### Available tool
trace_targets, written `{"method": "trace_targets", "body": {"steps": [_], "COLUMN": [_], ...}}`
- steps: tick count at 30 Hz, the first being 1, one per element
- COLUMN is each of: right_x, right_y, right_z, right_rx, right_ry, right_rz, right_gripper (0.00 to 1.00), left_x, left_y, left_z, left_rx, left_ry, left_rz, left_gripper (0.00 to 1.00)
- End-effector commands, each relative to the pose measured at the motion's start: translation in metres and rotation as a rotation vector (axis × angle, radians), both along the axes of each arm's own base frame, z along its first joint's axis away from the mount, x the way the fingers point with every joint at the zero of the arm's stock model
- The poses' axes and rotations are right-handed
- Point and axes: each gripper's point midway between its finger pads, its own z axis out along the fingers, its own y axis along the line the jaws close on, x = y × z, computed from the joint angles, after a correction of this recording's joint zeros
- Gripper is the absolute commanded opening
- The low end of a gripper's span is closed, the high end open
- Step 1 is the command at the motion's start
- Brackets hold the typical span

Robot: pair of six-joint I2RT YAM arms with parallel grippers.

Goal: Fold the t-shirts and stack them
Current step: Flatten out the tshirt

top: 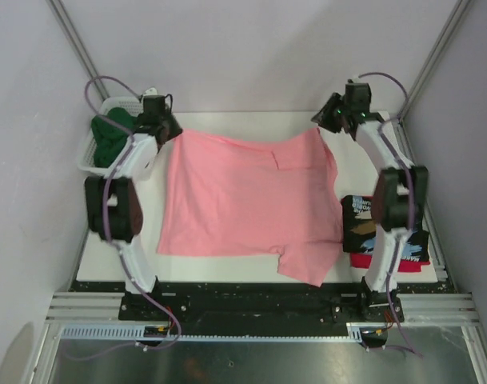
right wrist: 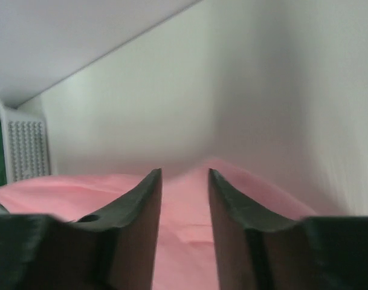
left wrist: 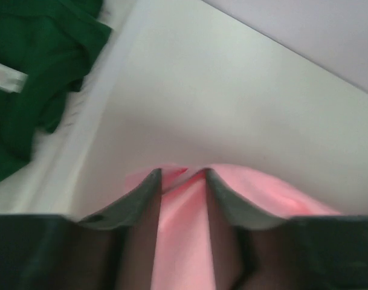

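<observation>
You had the plain salmon-pink cloth t-shirt point(top: 243, 192) spread out over the white table point(top: 251, 120), its far corners still in the air at your two grippers. The left gripper point(left wrist: 184, 172) stood with jaws parted over the far left corner, clamping nothing. The right gripper point(right wrist: 185, 172) stood the same over the far right corner. A dark green tee point(top: 111, 140) sat in the white plastic mesh basket point(top: 115, 102). A black printed tee point(top: 359, 220) lay on a red tee point(top: 363, 260) at the right.

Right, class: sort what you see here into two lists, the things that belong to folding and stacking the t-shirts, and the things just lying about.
Belongs to the job:
pink t-shirt, spread out
green t-shirt, in the basket
black printed t-shirt
red t-shirt

Just lying about:
white basket
</observation>
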Motion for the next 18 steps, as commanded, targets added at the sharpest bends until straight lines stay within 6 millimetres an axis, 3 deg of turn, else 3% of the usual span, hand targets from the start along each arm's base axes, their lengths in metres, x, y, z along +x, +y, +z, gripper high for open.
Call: {"method": "trace_targets", "body": {"steps": [1,2,4,8,13,18], "right_x": [0.072,0.079,0.082,0.050,-0.033,-0.131], "right_y": [0.010,0.011,0.012,0.006,0.002,0.013], "right_z": [-0.001,-0.003,-0.004,-0.019,-0.031,-0.059], "right_rx": [0.011,0.008,-0.018,-0.067,-0.097,-0.123], "right_ry": [-0.010,0.011,0.038,0.116,0.188,0.293], "right_rz": [0.045,0.048,0.042,0.006,-0.021,0.014], "right_gripper": [0.51,0.57,0.66,0.71,0.69,0.66], "left_x": [0.063,0.065,0.061,0.027,-0.050,-0.142], "left_y": [-0.012,-0.017,-0.024,-0.029,-0.010,0.021], "left_z": [0.017,0.019,0.025,0.032,0.010,-0.052], "left_rx": [-0.076,-0.089,-0.103,-0.130,-0.135,-0.110], "left_ry": [-0.121,-0.125,-0.133,-0.120,-0.020,0.154], "left_rz": [-0.091,-0.116,-0.151,-0.163,-0.029,0.157], "left_gripper": [0.62,0.73,0.85,0.88,0.75,0.57]}}
